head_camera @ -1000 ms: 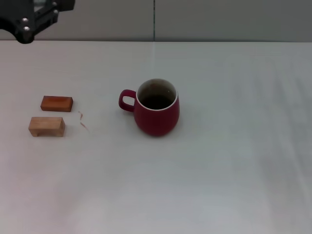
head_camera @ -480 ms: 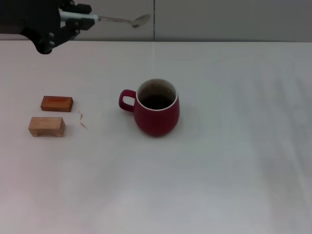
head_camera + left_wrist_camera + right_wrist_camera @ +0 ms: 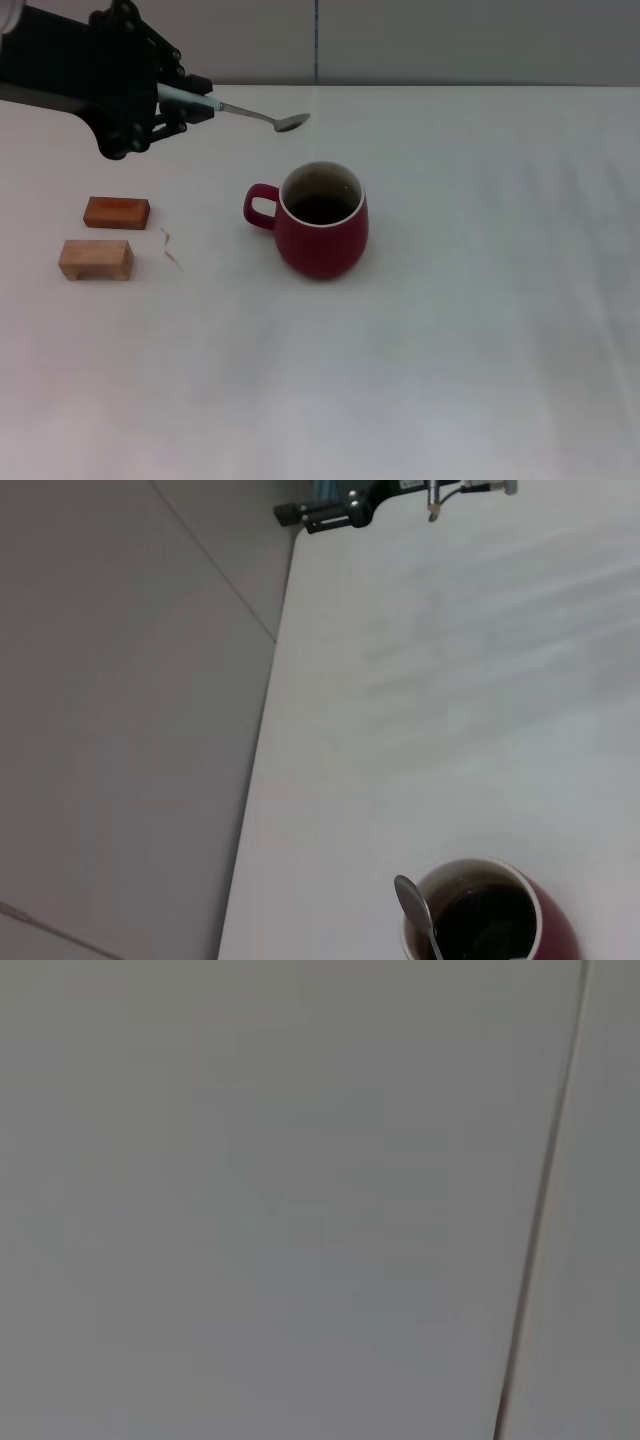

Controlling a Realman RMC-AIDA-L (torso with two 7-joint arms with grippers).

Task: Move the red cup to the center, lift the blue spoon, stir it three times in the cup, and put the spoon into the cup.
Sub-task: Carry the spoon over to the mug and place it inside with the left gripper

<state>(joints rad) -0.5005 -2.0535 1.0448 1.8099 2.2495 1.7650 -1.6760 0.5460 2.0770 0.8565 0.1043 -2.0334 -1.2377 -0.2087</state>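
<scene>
The red cup (image 3: pixel 322 222) stands upright near the middle of the white table (image 3: pixel 450 330), its handle pointing to the left. My left gripper (image 3: pixel 172 100) is at the upper left, above the table, shut on the pale-blue handle of the blue spoon (image 3: pixel 250 113). The spoon sticks out to the right, its metal bowl hanging in the air just up and left of the cup's rim. The left wrist view shows the spoon's bowl (image 3: pixel 412 905) beside the rim of the cup (image 3: pixel 550 935). My right gripper is out of the head view; its wrist view shows only a grey wall.
Two small wooden blocks lie at the left, a reddish one (image 3: pixel 117 212) and a pale one (image 3: pixel 96 259). A thin reddish squiggle (image 3: pixel 171 248) lies beside them. My right gripper hangs in the air at the top of the left wrist view.
My left arm has come down and to the right into view with the spoon. The spoon's bowl has dropped from the wall's height to just above the cup's left rim.
</scene>
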